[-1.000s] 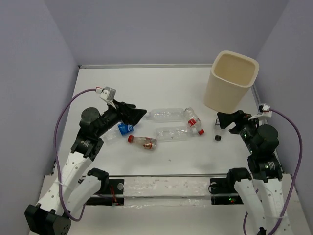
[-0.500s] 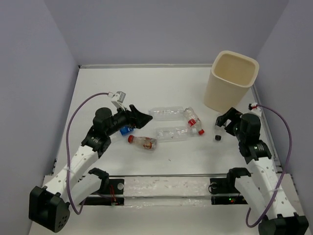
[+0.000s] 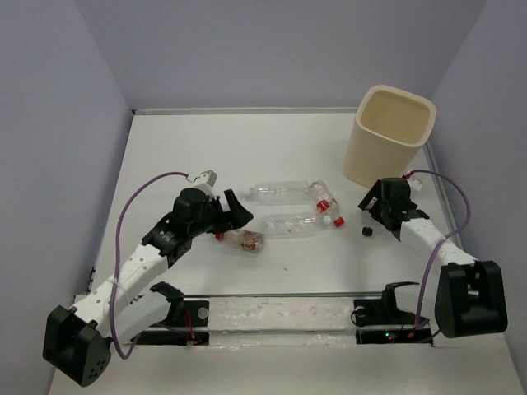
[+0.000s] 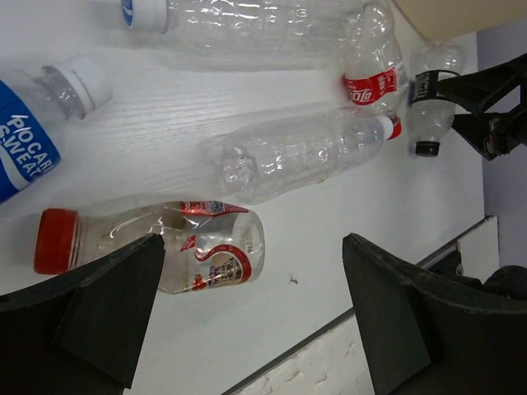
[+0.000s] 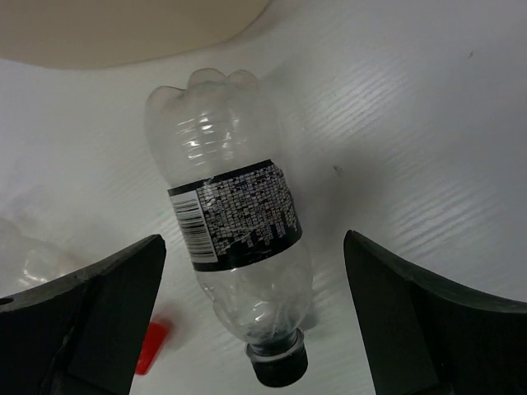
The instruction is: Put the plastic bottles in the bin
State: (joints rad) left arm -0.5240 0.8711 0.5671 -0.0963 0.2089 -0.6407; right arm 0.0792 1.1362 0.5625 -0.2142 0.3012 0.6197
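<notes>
We list: left gripper (image 4: 254, 247), spread wide, over red-capped bottle (image 4: 206, 251); right gripper (image 5: 255, 243), spread wide, over black-labelled bottle (image 5: 222, 164) beside bin (image 5: 123, 29).

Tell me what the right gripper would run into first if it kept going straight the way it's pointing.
Most likely the black-labelled bottle, lying on the table between the open fingers of the right gripper, just short of the bin. Depth is unclear, but nothing shows in front of it.

- The left tool (image 3: 235, 216) was low, just beside a red-capped bottle (image 3: 244, 239).
- The right tool (image 3: 370, 206) was near the bin (image 3: 394, 136).
- Clear bottles (image 3: 291, 224) lay on the table (image 3: 181, 148) between them.
</notes>
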